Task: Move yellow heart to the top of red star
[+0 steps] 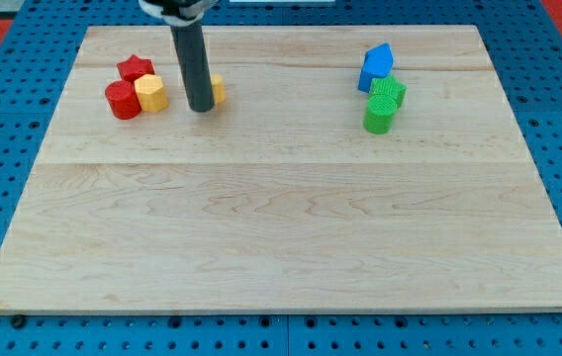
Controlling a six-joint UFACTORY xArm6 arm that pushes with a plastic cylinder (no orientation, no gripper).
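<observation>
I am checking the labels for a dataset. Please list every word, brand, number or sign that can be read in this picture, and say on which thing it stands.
None: no readable text, number or sign shows anywhere in the camera view.
The wooden board, the red star, the yellow block beside it and the blue block bear no markings.
The dark rod above my tip is plain too.

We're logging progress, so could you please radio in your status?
My tip directly left of a yellow block, rod partly hiding it. Red star at the view's upper left. Yellow hexagon between.
</observation>
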